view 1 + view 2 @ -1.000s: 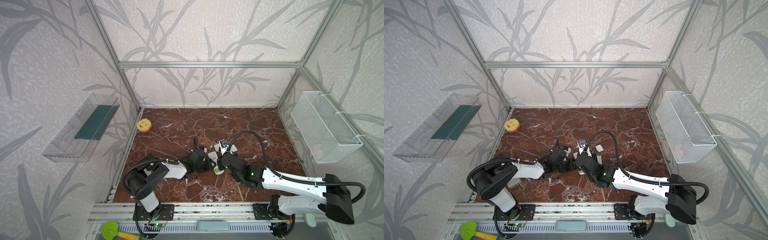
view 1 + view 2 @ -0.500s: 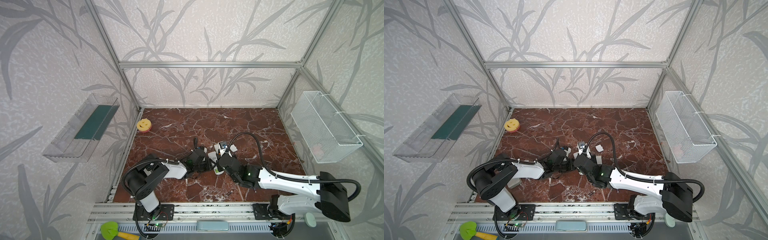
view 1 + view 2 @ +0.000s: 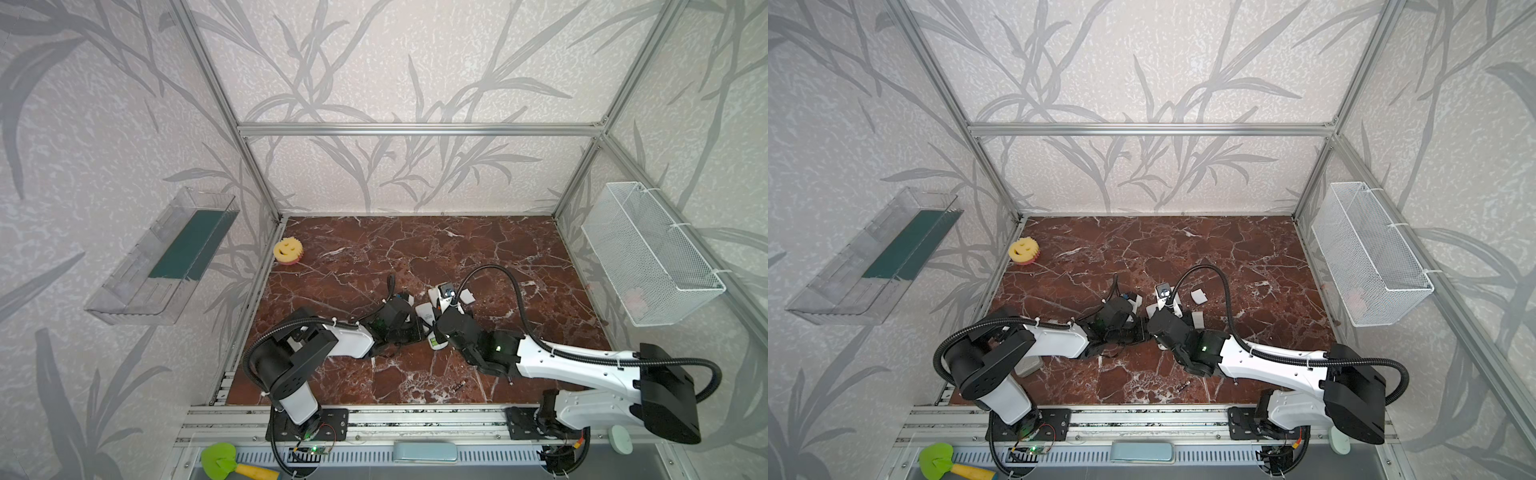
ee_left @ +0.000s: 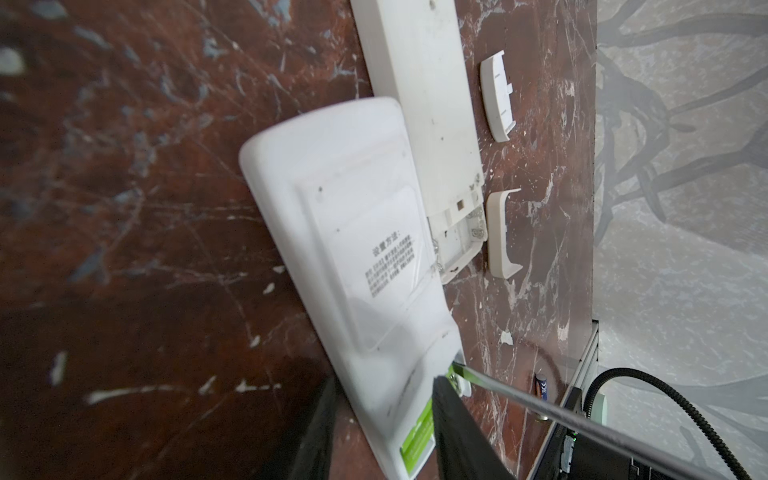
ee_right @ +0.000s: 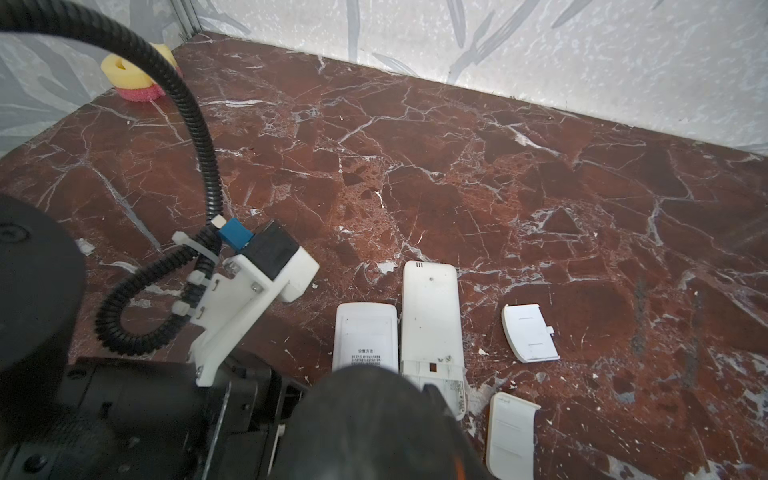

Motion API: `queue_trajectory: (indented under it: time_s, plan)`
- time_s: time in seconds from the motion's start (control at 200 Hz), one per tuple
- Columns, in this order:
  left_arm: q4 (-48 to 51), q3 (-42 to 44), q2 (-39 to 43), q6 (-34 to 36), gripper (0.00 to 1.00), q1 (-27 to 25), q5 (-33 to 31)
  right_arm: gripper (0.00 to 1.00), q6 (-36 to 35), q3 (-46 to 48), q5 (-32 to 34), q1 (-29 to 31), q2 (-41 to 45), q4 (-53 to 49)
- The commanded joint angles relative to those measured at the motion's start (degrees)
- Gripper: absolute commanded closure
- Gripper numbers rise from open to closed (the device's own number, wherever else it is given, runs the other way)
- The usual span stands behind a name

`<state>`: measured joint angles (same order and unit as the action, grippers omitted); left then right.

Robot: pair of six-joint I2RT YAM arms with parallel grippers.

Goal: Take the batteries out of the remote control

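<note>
Left pincer [image 4: 384,380] is part open at one end of the wide remote [image 4: 353,232], which is lying face down on the bench [image 3: 353,266]. Green batteries [image 4: 417,436] are sitting in its open bay. Screwdriver [image 4: 519,399] tip is resting at that bay, with the shaft entering from four o'clock and the handle gripped in the right pincer [image 3: 439,334]. One dark battery [image 4: 541,384] is lying loose at five o'clock of the remote.

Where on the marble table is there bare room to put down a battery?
Bare: the back strip of the marble table, from the smiley sponge to the right wall, and the right side beside the wire basket. Crowded: the middle, around the wide remote, the narrow remote, the flat cover and the curved cover.
</note>
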<state>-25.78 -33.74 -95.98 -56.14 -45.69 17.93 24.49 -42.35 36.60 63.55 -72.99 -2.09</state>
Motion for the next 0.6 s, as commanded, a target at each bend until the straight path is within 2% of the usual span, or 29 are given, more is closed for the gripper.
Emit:
queue_trajectory:
  time_s: [0.0,0.595]
  plan:
    - [6.1,0.7,-1.6,0.3,0.59,-0.2,-0.5,1.0,-1.9,-0.3,1.3,0.3,-0.5,-2.3]
    - [6.3,0.8,-2.7,-0.1,0.59,-0.1,-0.3,1.0,-7.7,-3.5,0.2,2.8,-5.8,-5.0]
